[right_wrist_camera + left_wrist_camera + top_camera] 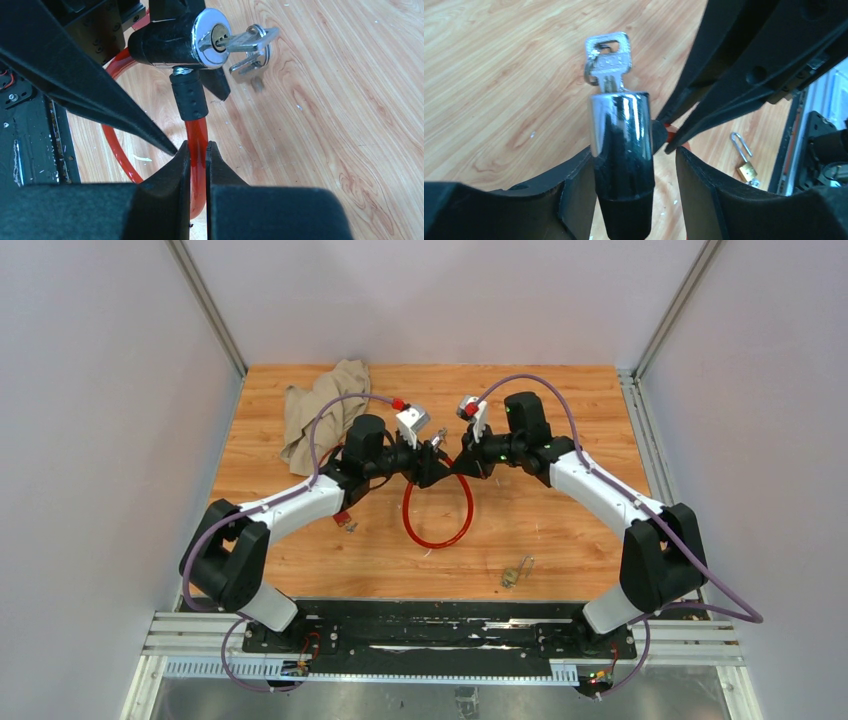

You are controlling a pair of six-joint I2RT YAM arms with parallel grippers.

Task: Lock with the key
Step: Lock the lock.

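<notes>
The red cable lock's loop hangs between both arms above the table. Its chrome-and-black lock body sits between my left gripper's fingers, touching the left finger with a gap to the right one; the jaws are open. The small silver key is inserted in the lock's end, and in the right wrist view a spare key hangs on its ring. My right gripper is shut on the red cable just below the lock body. In the top view both grippers meet at mid-table, left and right.
A small brass padlock lies near the front edge, also in the left wrist view. A beige cloth lies at the back left. A small red loop with a tag lies by the left arm.
</notes>
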